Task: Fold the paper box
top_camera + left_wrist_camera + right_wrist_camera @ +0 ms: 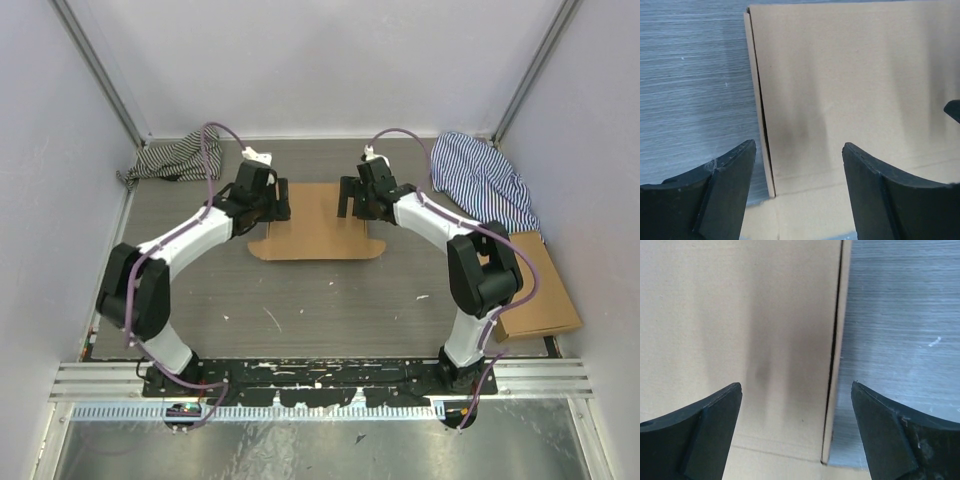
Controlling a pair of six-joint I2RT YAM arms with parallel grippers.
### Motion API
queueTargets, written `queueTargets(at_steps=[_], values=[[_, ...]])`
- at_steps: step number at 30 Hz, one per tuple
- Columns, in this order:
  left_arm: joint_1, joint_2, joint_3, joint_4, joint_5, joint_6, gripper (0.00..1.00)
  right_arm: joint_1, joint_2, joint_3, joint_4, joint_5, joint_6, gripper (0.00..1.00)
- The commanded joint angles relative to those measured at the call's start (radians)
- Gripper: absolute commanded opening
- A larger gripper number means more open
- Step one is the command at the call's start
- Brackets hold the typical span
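Under the spread left gripper (797, 145) and spread right gripper (796, 385), the paper box (315, 232).

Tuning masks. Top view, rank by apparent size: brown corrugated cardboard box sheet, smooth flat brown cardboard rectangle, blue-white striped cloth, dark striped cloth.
1. brown corrugated cardboard box sheet
2-3. blue-white striped cloth, smooth flat brown cardboard rectangle: look alike; rectangle partly behind right arm
4. dark striped cloth

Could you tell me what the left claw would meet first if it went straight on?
Most likely the paper box: its left edge lies between the left claw's open fingers. Depth is unclear.
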Motion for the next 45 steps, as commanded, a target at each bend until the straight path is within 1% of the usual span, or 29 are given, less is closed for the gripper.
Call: queueTargets(at_steps=[1, 5, 9, 13, 16, 20, 25, 33, 39, 45], values=[[0.002, -0.164, -0.072, -0.013, -0.038, 0.016, 0.78, -0.010, -0.152, 0.006, -0.043, 0.075, -0.026, 0.96], [0.003, -0.283, -0.192, -0.004, -0.072, 0.003, 0.80, -0.009, -0.276, -0.095, -0.065, 0.022, -0.026, 0.97], [0.003, -0.375, -0.316, 0.038, 0.000, -0.023, 0.79, -0.008, -0.373, -0.208, -0.097, -0.054, -0.027, 1.00], [0.003, -0.397, -0.385, 0.092, 0.029, -0.034, 0.79, -0.004, -0.437, -0.311, -0.088, -0.097, -0.016, 1.00], [0.003, -0.388, -0.399, 0.104, 0.035, -0.032, 0.79, -0.001, -0.464, -0.361, -0.068, -0.129, -0.015, 1.00], [0.003, -0.381, -0.412, 0.136, 0.043, -0.021, 0.80, -0.001, -0.475, -0.390, -0.045, -0.146, -0.017, 1.00], [0.003, -0.357, -0.420, 0.200, 0.063, 0.000, 0.81, -0.002, -0.450, -0.371, -0.051, -0.142, -0.029, 1.00], [0.003, -0.253, -0.380, 0.178, 0.100, 0.018, 0.81, -0.002, -0.397, -0.351, -0.044, -0.117, -0.040, 1.00], [0.003, -0.242, -0.386, 0.180, 0.118, 0.017, 0.81, -0.001, -0.357, -0.349, -0.014, -0.154, -0.047, 1.00], [0.003, -0.251, -0.400, 0.178, 0.171, 0.006, 0.80, 0.006, -0.355, -0.359, 0.013, -0.205, -0.056, 1.00]])
